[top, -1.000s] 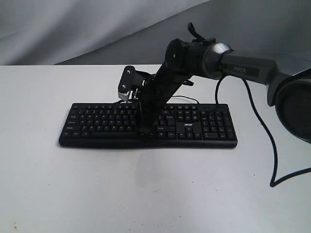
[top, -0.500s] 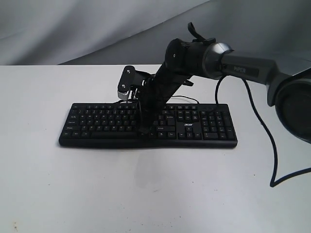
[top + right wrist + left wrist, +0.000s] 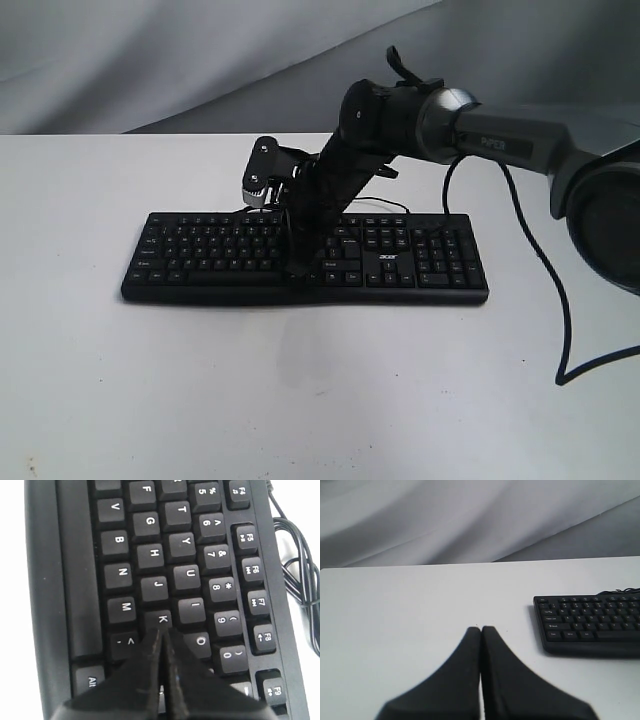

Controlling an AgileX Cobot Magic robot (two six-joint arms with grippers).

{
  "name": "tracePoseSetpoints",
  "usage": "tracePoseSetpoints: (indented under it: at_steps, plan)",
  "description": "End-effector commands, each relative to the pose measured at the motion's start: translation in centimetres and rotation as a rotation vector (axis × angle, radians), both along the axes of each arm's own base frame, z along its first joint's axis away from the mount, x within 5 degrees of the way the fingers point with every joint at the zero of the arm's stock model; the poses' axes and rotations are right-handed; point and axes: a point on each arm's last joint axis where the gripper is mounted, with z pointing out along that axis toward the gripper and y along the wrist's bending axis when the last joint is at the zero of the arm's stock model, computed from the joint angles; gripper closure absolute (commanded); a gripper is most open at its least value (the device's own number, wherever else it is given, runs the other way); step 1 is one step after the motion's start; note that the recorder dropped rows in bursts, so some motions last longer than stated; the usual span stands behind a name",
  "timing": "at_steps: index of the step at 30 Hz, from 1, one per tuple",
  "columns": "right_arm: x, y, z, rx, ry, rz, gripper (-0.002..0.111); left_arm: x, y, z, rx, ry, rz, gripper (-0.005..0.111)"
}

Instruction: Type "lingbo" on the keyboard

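Observation:
The black keyboard [image 3: 220, 250] lies across the middle of the white table [image 3: 300, 400]. My right arm reaches in from the right and angles down onto it. My right gripper [image 3: 300, 270] is shut, both fingers pressed together with nothing between them. In the right wrist view its tips [image 3: 162, 632] sit at the near edge of the K key [image 3: 162, 619], beside the O key [image 3: 200, 641], and hide the key beneath them. My left gripper [image 3: 481, 628] is shut and empty over bare table, to the left of the keyboard's [image 3: 590, 625] end. It is out of the exterior view.
The keyboard's thin black cable [image 3: 295, 565] lies looped behind its far edge. A thicker black arm cable [image 3: 560, 300] hangs down at the right side of the table. Grey cloth [image 3: 150, 60] hangs behind the table.

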Motion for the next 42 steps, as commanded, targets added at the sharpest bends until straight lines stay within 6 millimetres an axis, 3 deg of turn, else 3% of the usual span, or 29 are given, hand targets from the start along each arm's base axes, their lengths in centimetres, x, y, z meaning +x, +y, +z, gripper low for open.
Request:
tracePoseSetpoints:
  at_steps: [1,22,28,42]
  plan:
    - [0.0,0.0,0.1,0.008,0.006,-0.005,0.108,0.0,0.0,-0.1,-0.011,-0.005,0.002,0.106]
    - [0.1,0.0,-0.7,0.003,0.016,-0.008,0.108,0.0,0.0,-0.1,-0.011,-0.005,0.002,0.106]
    - [0.1,0.6,1.6,0.029,-0.05,0.001,0.108,0.0,0.0,-0.1,-0.011,-0.005,0.002,0.106]
    - [0.2,1.2,1.8,0.055,-0.08,-0.011,0.108,0.0,0.0,-0.1,-0.011,-0.005,0.002,0.106]
